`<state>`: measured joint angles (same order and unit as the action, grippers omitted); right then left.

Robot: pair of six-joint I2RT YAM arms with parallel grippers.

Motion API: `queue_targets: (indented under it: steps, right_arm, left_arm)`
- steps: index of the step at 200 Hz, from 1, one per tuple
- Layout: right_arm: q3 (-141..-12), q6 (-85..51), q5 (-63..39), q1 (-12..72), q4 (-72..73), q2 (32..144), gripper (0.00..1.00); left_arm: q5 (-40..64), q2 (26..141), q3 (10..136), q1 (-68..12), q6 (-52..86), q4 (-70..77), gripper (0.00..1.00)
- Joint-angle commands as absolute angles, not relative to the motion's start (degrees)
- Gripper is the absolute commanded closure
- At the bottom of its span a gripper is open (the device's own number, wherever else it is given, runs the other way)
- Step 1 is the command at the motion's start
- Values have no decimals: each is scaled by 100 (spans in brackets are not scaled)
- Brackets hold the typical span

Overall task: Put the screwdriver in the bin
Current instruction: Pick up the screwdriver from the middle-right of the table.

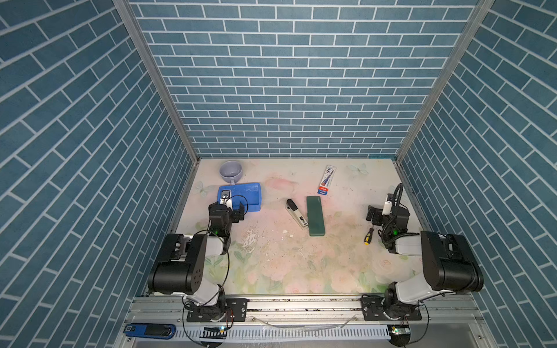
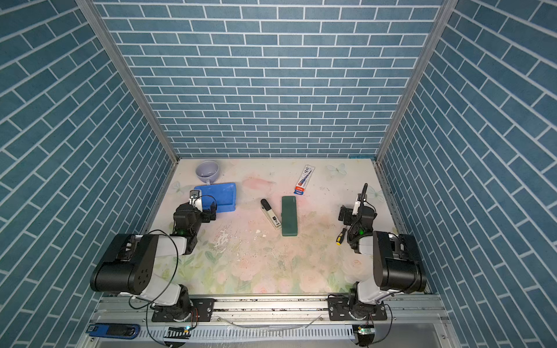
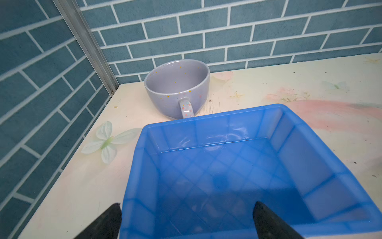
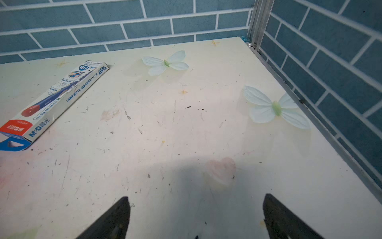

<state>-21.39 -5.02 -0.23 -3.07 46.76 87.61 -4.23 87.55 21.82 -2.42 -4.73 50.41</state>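
Right tool [image 4: 195, 196] spread; screwdriver [image 1: 369, 236] just behind, seemingly apart.

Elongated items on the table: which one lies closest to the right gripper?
The screwdriver, black-and-yellow handle, lying close by the right gripper. The green case, black-and-white bar and pencil box lie farther away.

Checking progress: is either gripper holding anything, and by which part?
Nothing. Left gripper and right gripper are open and empty; screwdriver lies on table.

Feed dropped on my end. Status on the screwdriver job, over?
Left gripper open at bin edge. Right gripper open, empty. Screwdriver on table beside right arm, not gripped. Green case and marker lie mid-table, toward bin.
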Motion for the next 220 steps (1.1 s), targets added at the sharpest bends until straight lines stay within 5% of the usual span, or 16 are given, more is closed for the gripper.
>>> queue_targets:
  steps: [1, 168, 220]
  right_arm:
    - [-2329, -291, -44, -326, 4798, 8815, 1]
    - [-2314, -303, -74, -325, 4817, 8798, 1]
    - [-1960, -302, -72, -318, 4697, 7953, 1]
  left_arm:
    - [-428, 8789, 2207, -220, -448, 5017, 0]
    - [-743, 8744, 2165, -260, -404, 5056, 0]
    - [-1579, 6864, 2297, -718, -458, 3461, 0]
